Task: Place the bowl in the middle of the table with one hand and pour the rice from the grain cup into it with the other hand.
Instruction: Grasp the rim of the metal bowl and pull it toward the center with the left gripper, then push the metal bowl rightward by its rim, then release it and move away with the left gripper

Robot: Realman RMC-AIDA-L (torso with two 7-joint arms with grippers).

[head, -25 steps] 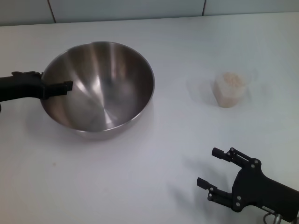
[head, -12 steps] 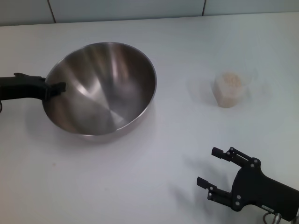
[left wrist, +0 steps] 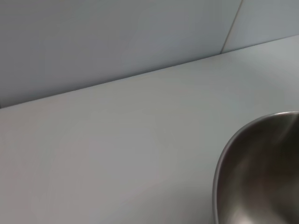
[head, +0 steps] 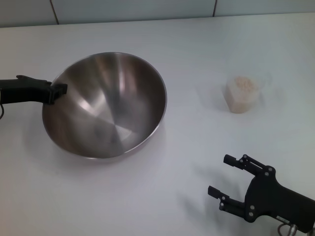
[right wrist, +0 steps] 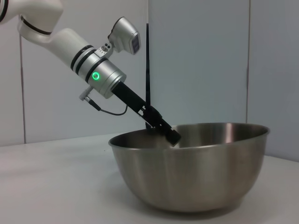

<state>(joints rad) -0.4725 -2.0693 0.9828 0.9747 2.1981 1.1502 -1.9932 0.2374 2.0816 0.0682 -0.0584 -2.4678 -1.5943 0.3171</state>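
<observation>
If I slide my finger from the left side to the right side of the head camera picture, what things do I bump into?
Left gripper holding the rim → bowl → grain cup with rice. The right gripper sits nearer, below the cup, so its place overlaps.

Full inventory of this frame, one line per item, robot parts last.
Large round stainless-steel mixing bowl: 1, shiny silver, left-centre of the table, tilted, held at its left rim.
Small transparent plastic grain cup: 1, clear, standing on the table to the right of the bowl, apart from it.
Off-white rice: one loose mass, beige-tinted, inside the grain cup.
Plain white table: 1, white, under everything.
Pale tiled wall: grey-white, behind the table.
Left gripper: 1, black, shut on the bowl's left rim.
Right gripper: 1, black, open, over the near right of the table, holding nothing.
</observation>
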